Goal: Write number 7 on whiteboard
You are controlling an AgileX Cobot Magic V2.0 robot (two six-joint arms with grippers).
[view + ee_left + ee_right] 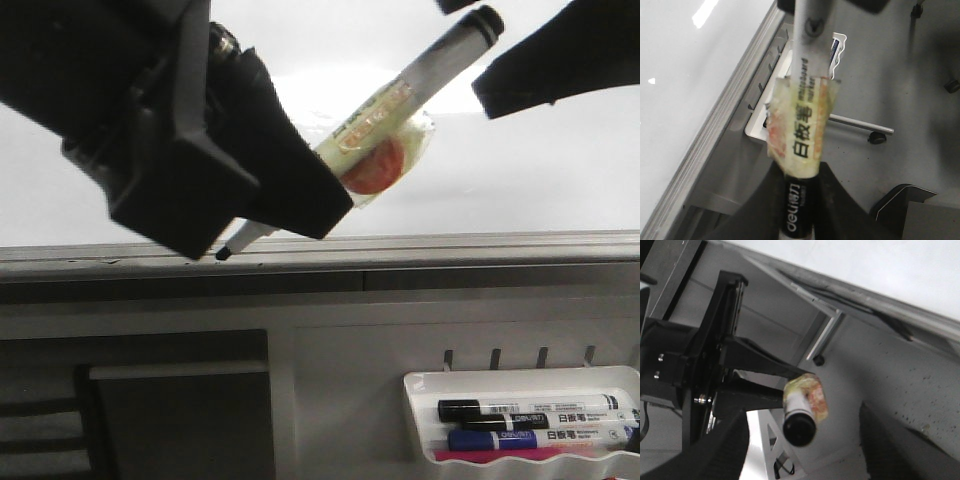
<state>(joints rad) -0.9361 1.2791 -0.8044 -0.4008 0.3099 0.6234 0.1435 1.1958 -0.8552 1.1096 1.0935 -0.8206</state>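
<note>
We see our left gripper [290, 205] clamped on a taped marker [385, 140], tip in mid-air in front of the whiteboard [560, 170], right gripper [800, 450] spread, empty.

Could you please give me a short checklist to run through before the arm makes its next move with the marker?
1. Left claw shut on the marker: ok.
2. Cap off, black tip exposed: ok.
3. Tip on the whiteboard: not ok; it is in mid-air in front of it.
4. Number 7 already drawn: not ok, no stroke visible.
5. Right claw clear of the marker: ok, open around its rear end without touching.
6. Spare markers in the tray: ok.
</note>
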